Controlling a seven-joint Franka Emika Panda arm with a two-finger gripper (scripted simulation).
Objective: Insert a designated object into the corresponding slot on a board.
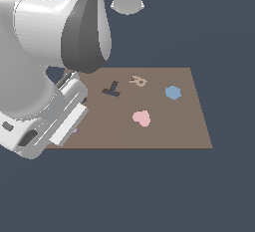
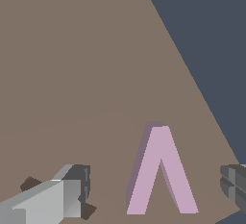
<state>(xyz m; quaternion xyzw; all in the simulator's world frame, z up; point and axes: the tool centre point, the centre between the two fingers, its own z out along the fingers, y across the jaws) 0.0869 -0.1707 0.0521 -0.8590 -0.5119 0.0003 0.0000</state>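
Observation:
The lilac-pink V-shaped piece (image 2: 144, 180) lies flat on the brown board (image 2: 72, 74), close to the board's edge. My gripper (image 2: 154, 185) is open and straddles it. One finger (image 2: 67, 196) stands off one side of the piece and the other finger (image 2: 234, 183) off the opposite side, neither touching it. In the exterior view the arm covers the near-left part of the board (image 1: 189, 126); only a sliver of the lilac piece (image 1: 75, 131) peeks out beside the hand. The V-shaped slot is partly hidden in both views.
On the board lie a dark T shape (image 1: 112, 90), a tan R (image 1: 138, 81), a blue hexagon (image 1: 173, 92) and a pink heart (image 1: 142, 118). Dark blue-grey floor (image 2: 206, 35) surrounds the board.

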